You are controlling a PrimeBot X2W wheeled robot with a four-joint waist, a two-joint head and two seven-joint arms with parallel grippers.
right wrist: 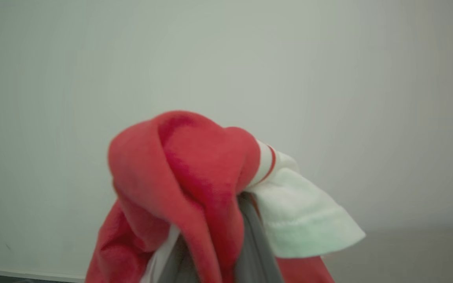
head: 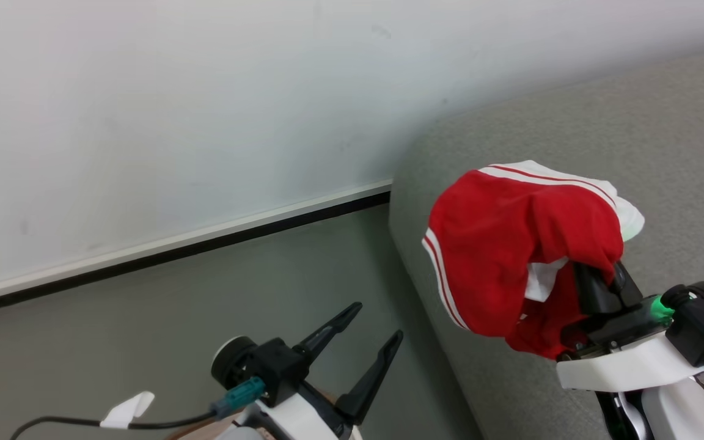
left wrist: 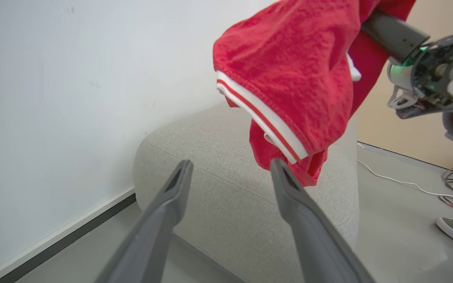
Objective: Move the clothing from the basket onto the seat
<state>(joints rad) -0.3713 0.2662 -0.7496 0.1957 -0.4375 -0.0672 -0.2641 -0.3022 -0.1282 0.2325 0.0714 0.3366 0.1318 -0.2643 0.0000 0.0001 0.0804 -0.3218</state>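
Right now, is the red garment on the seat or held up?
Held up: the garment drapes over the shut right claw, above the seat.

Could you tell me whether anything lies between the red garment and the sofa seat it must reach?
Nothing visible does. The clothing hangs from the shut right gripper over the seat near its edge, with no object between them; the open left gripper stands aside, over the floor.
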